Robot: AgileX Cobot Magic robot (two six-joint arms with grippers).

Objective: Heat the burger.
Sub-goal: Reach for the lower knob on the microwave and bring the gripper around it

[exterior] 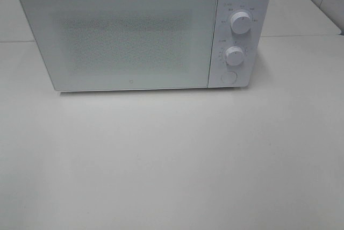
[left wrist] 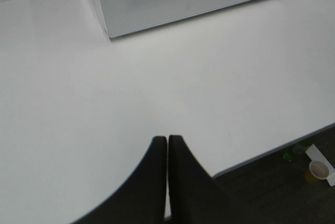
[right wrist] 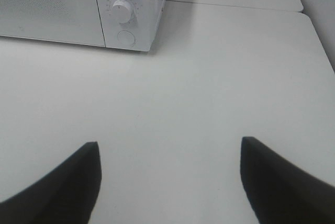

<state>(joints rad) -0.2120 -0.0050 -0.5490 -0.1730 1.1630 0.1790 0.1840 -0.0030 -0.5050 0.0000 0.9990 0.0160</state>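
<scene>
Since the microwave (exterior: 129,31) sits on the tabletop (exterior: 172,160) with its door shut and the burger shows in no view, I cannot tell whether it is already inside. The left tool (left wrist: 167,141) has its fingers together; the right tool (right wrist: 168,144) stands wide apart and empty. Both are well clear of the oven. The next move is probably a precise reach to the round button (exterior: 229,78) or the lower knob (exterior: 235,56).

Microwave (exterior: 145,31), door (exterior: 118,36) shut, blocks rear; bare table (exterior: 172,160) before it leaves wide passage.
</scene>
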